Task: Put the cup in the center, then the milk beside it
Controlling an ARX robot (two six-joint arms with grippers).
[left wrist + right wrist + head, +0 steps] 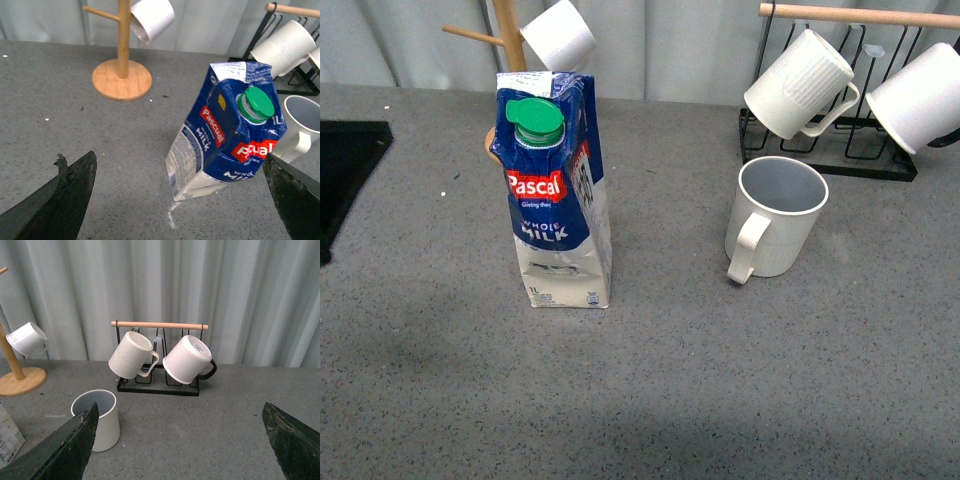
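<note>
The cup (775, 216), a cream ribbed mug with a greyish inside, stands upright on the grey table, handle toward me; it also shows in the right wrist view (97, 420) and at the edge of the left wrist view (303, 122). The milk (556, 190), a blue-and-white Pascal carton with a green cap, stands upright to the cup's left and shows in the left wrist view (225, 132). My left gripper (182, 200) is open, above and short of the carton. My right gripper (180, 445) is open over bare table right of the cup. Only part of my left gripper shows in the front view.
A black wire rack (840, 150) with a wooden bar holds a whiter ribbed mug (800, 85) and a smooth white mug (920, 95) behind the cup. A wooden mug tree (121, 77) with a small white cup (558, 35) stands behind the carton. The black edge (345, 170) far left is my left gripper.
</note>
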